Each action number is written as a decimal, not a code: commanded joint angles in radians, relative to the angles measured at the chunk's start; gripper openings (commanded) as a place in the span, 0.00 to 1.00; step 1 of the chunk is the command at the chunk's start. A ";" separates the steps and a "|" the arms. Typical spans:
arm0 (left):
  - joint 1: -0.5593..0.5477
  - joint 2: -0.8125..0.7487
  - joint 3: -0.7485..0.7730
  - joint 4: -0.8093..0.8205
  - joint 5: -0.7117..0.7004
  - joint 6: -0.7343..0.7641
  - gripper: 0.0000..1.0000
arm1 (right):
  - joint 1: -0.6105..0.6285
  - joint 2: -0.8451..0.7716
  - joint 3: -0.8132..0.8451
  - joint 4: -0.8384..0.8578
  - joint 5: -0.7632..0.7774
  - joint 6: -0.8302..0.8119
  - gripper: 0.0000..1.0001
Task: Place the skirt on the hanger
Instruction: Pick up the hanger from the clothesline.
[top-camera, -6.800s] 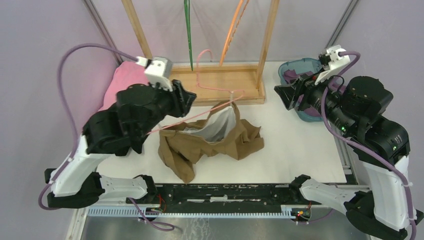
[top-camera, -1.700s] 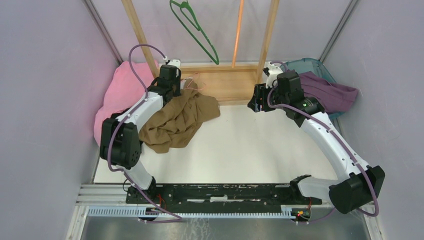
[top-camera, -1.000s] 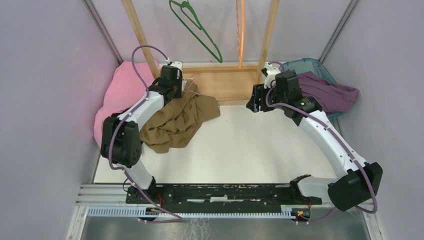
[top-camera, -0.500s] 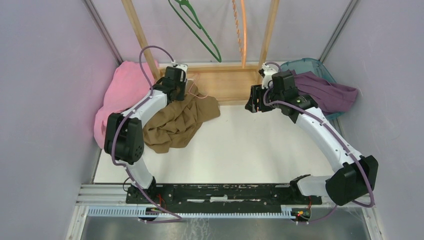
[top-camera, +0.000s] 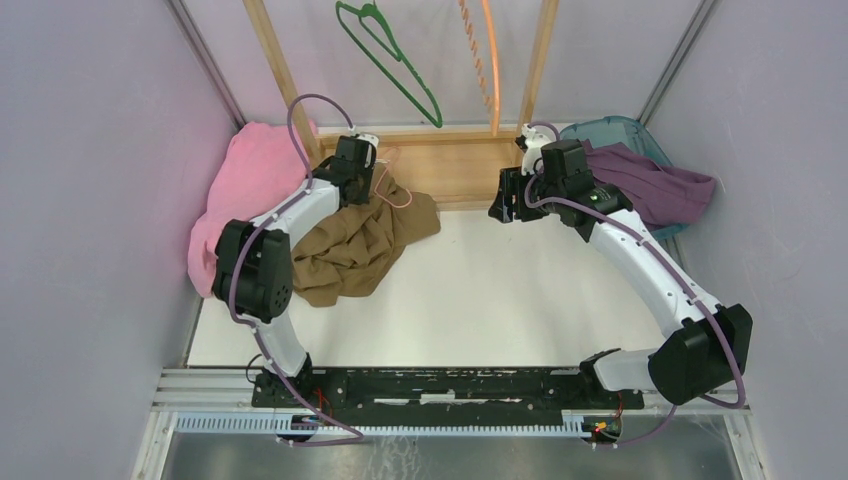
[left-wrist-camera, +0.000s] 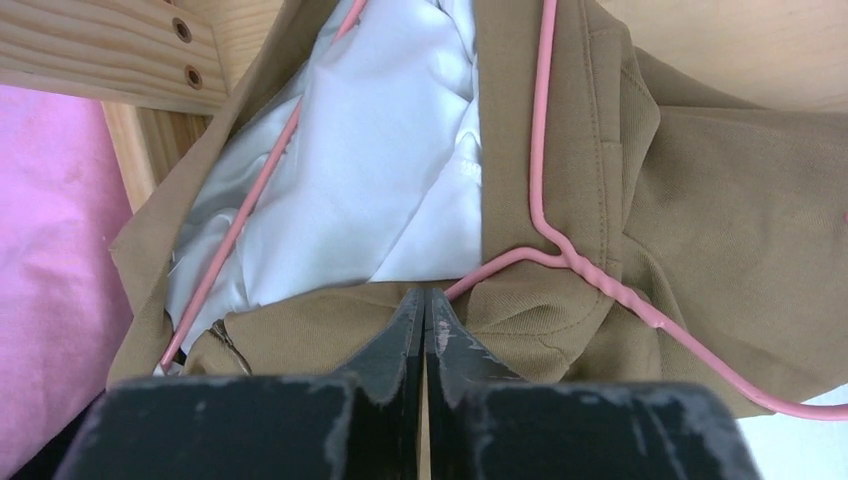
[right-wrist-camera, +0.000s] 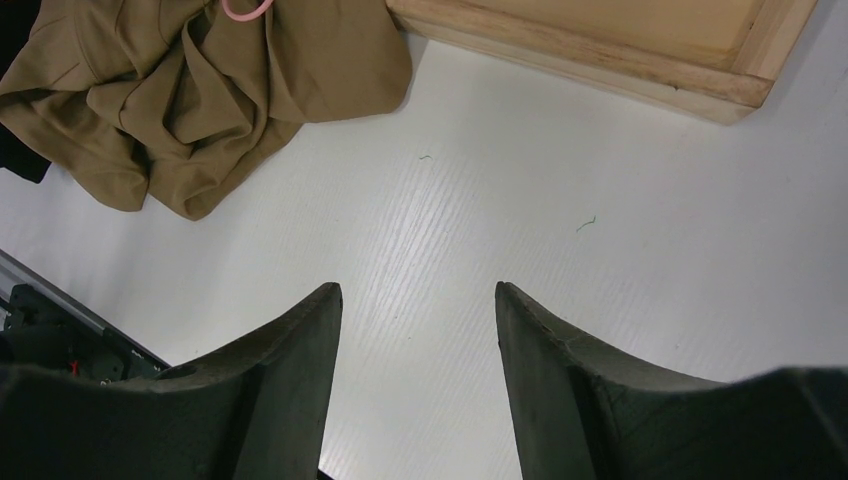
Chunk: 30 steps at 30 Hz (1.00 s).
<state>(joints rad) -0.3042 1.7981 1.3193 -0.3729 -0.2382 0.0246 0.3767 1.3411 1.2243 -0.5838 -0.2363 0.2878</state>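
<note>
The brown skirt (top-camera: 350, 240) lies crumpled at the back left of the table, its white lining showing in the left wrist view (left-wrist-camera: 380, 170). The pink hanger (left-wrist-camera: 545, 150) is threaded through the waistband, and its hook (top-camera: 388, 187) pokes out at the top of the skirt. My left gripper (left-wrist-camera: 425, 295) is shut, its tips pinched on the waistband edge beside the hanger's neck; it sits at the skirt's top (top-camera: 362, 180). My right gripper (right-wrist-camera: 418, 290) is open and empty above bare table, to the right of the skirt (right-wrist-camera: 200, 90).
A wooden rack (top-camera: 450, 165) stands at the back, with a green hanger (top-camera: 395, 60) and an orange hanger (top-camera: 487, 50) hanging from it. A pink cloth (top-camera: 245, 180) lies at the far left. A teal bin (top-camera: 610, 130) holds a purple garment (top-camera: 650, 185) at the back right.
My left gripper has crept right along the rack base at the skirt's top. My right gripper has slid slightly left. The hanging hangers have swung.
</note>
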 joint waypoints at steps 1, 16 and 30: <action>0.022 -0.026 0.043 0.016 -0.067 0.006 0.05 | -0.005 -0.002 0.049 0.025 -0.007 -0.001 0.64; 0.021 -0.107 0.044 -0.059 0.017 -0.010 0.32 | -0.005 0.001 0.059 0.036 -0.049 0.017 0.64; -0.053 -0.175 -0.120 0.098 -0.068 0.201 0.36 | -0.004 -0.033 0.047 0.012 -0.081 0.057 0.64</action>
<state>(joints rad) -0.3435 1.6955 1.2285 -0.3645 -0.2840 0.1368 0.3767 1.3415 1.2663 -0.5945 -0.2901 0.3206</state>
